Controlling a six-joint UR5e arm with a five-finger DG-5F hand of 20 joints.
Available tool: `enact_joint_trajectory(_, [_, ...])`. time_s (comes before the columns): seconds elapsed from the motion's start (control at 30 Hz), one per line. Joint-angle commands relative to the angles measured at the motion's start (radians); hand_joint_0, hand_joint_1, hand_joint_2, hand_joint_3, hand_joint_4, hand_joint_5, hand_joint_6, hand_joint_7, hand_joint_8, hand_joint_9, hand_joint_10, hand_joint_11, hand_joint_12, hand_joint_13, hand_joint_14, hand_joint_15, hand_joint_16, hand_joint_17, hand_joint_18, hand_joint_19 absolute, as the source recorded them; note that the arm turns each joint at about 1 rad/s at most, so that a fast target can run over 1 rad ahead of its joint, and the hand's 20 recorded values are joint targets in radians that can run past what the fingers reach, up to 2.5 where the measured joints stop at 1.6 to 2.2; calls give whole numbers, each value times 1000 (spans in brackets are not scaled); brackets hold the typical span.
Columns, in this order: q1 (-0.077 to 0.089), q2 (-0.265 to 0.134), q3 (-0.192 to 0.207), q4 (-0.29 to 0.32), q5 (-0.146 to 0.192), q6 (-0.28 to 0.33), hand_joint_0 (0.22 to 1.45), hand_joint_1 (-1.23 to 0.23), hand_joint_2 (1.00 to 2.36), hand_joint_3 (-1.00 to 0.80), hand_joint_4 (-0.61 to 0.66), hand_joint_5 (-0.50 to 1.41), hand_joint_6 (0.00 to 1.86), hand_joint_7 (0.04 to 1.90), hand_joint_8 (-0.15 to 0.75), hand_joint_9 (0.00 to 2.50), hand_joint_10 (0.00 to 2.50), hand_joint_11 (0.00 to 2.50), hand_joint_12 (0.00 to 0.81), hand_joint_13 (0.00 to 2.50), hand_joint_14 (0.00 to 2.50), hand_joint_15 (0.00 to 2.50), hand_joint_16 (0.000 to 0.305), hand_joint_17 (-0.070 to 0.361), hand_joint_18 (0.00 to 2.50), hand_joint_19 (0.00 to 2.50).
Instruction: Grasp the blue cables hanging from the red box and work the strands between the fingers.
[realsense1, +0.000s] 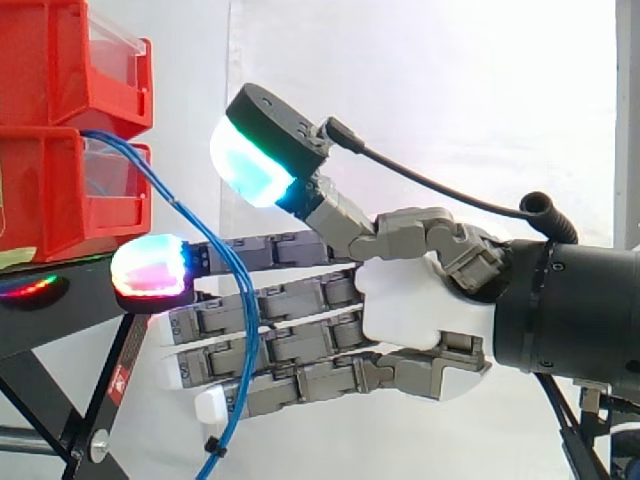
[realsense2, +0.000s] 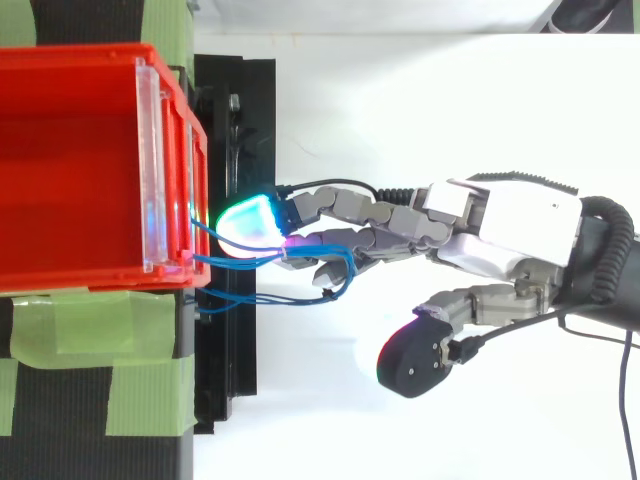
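White curtain (realsense1: 430, 100) behind thin blue cables (realsense1: 247, 320)

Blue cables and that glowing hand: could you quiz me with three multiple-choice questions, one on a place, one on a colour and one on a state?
1. Where do the blue cables hang from?
A a red bin
B a ceiling hook
C a drawer

2. What colour glows on the thumb's pad?
A yellow
B cyan and green
C orange

3. How are the fingers of the hand?
A curled into a fist
B straight
C wrapped round a bottle

Answers:
1 A, the side view shows the strands leaving the lower bin's front.
2 B, the raised pad shines cyan with a green edge.
3 B, they reach out straight, and the strands cross them.
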Motion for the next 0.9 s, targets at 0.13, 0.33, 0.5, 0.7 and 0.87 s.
enact_joint_trajectory(0.13, [1,0,6,-1,-5,4,763,-554,1000,-993,178,-305,5,634,352,418,4,193,404,440,8,243,62,140,534,361])
enact_joint_trajectory(0.33, [1,0,11,-1,-14,4,765,-554,1000,-993,179,-300,5,634,359,465,6,247,407,496,9,284,62,140,581,381])
enact_joint_trajectory(0.5, [1,0,14,1,-12,4,767,-554,1000,-986,183,-295,5,636,369,534,7,321,414,571,11,344,62,140,630,400])
enact_joint_trajectory(0.7, [1,0,15,-2,-14,4,769,-553,1000,-987,185,-291,5,635,372,560,8,346,418,629,12,394,62,139,655,408])
enact_joint_trajectory(0.87, [1,0,15,-2,-14,6,770,-552,1001,-984,189,-282,5,639,381,602,11,404,425,694,15,445,62,140,688,427])
